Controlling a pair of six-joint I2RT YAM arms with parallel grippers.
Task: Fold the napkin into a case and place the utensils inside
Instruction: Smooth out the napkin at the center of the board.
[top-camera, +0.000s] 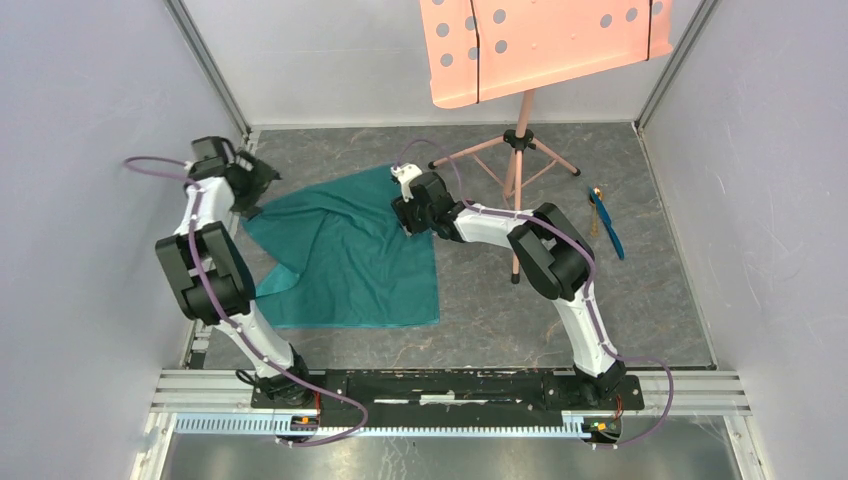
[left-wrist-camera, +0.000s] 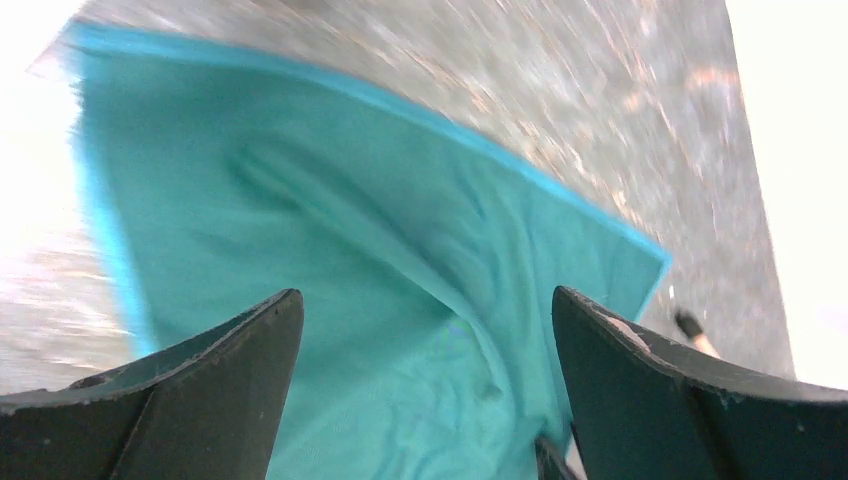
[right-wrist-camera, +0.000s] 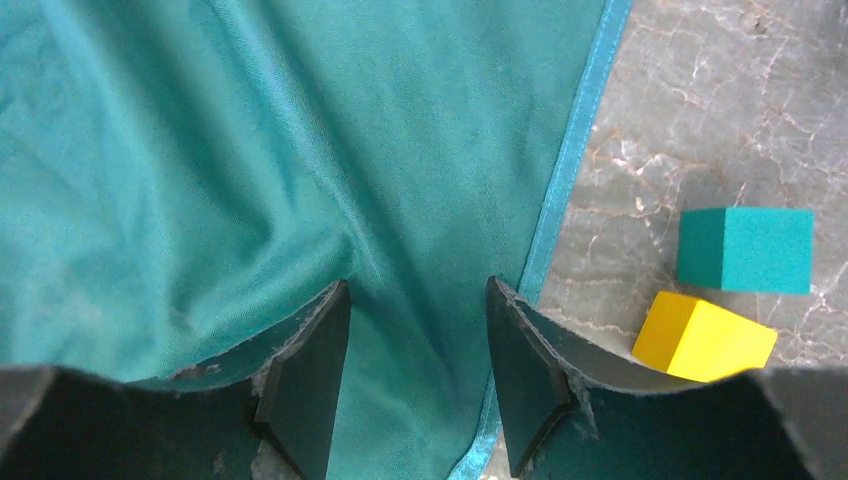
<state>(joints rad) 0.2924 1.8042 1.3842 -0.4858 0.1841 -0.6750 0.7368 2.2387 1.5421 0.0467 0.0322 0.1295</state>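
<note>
The folding step is in hand, and no case is formed: the napkin (top-camera: 345, 255) lies rumpled on the left half of the worktop (top-camera: 560, 330), one flap doubled over along its left side. The left fingers (left-wrist-camera: 200, 400) are spread wide and empty above the cloth's far-left corner. The right fingers (right-wrist-camera: 310, 380) stand part-spread over the cloth just inside its far-right hem, pinching nothing. A teal cube (right-wrist-camera: 745, 250) and a yellow cube (right-wrist-camera: 705, 335) sit on bare worktop just beside that hem. The utensils (top-camera: 603, 220) lie well apart, by the right edge. Next, I judge, both must drop, pinch their corners and carry the far edge toward the near edge
</note>
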